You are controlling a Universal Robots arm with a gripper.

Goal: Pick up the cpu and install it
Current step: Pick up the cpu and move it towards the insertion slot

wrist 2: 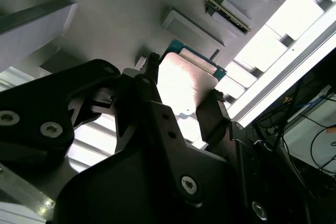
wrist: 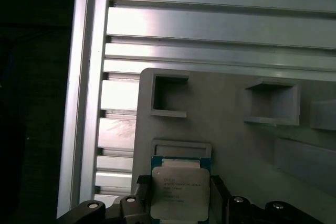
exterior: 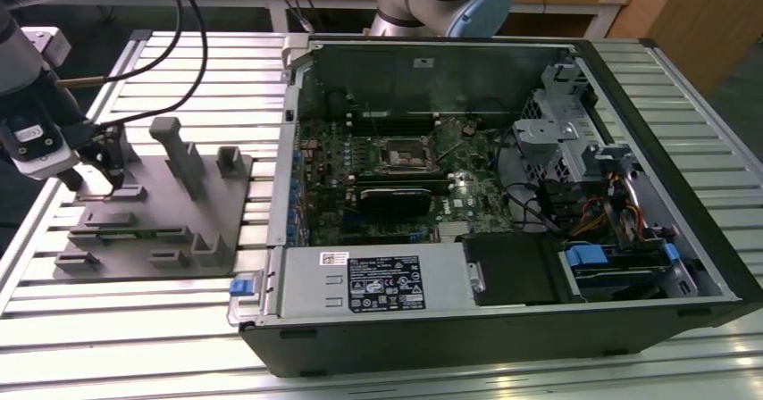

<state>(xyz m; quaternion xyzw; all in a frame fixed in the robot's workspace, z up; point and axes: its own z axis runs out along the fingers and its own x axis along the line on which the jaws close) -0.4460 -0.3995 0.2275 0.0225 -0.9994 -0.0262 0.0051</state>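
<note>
At fixture (exterior: 125, 273), exterior view's left: end effector (exterior: 96, 184) over cpu (wrist: 180, 192).
Cpu is clamped between its fingers.

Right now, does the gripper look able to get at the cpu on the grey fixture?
Yes. In the first wrist view the gripper already holds the cpu between its fingers, its metal top bare. Nothing stands between them.

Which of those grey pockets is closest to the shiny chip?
The shallow frame right beside the cpu in the first wrist view; the two deeper square pockets lie farther off, both empty.
</note>
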